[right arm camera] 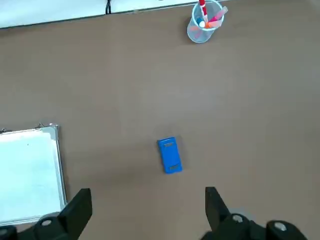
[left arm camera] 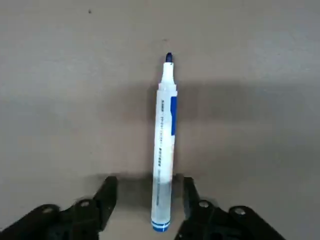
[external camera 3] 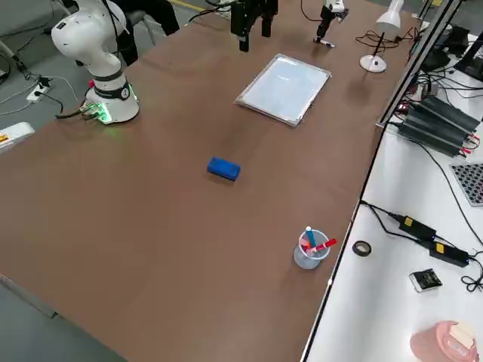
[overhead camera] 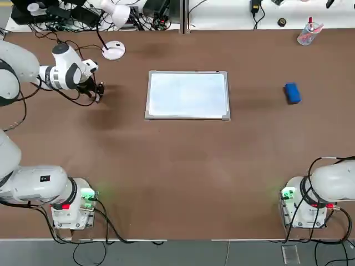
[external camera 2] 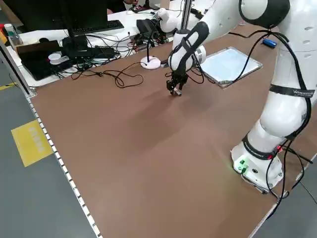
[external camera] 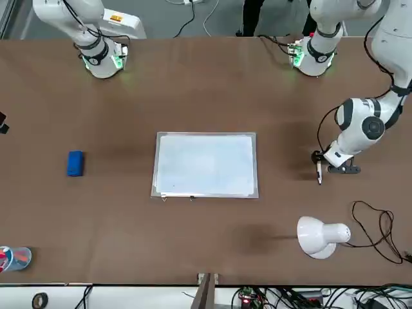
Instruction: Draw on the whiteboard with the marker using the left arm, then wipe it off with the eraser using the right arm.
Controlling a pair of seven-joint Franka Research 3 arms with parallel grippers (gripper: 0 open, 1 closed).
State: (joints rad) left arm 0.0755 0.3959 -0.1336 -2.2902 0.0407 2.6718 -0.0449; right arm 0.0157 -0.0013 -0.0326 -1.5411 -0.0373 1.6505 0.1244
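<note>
The marker point(left arm camera: 163, 150), white with a blue tip, lies flat on the brown table left of the whiteboard point(overhead camera: 187, 95). My left gripper point(left arm camera: 147, 197) is down at the table astride the marker's rear end, fingers point(left arm camera: 106, 196) open, with a gap showing on each side of the pen. From the front, that gripper point(external camera: 320, 168) is well clear of the board point(external camera: 206, 164). The blue eraser point(overhead camera: 292, 93) lies alone right of the board. My right gripper point(right arm camera: 147, 215) hangs open high above the table, with the eraser point(right arm camera: 169, 155) far below it.
A white desk lamp point(overhead camera: 113, 50) stands at the far edge behind the left gripper, its cable trailing on the table. A clear cup with red items point(overhead camera: 307, 34) sits at the far right corner. Both arm bases point(overhead camera: 75, 205) stand at the near edge.
</note>
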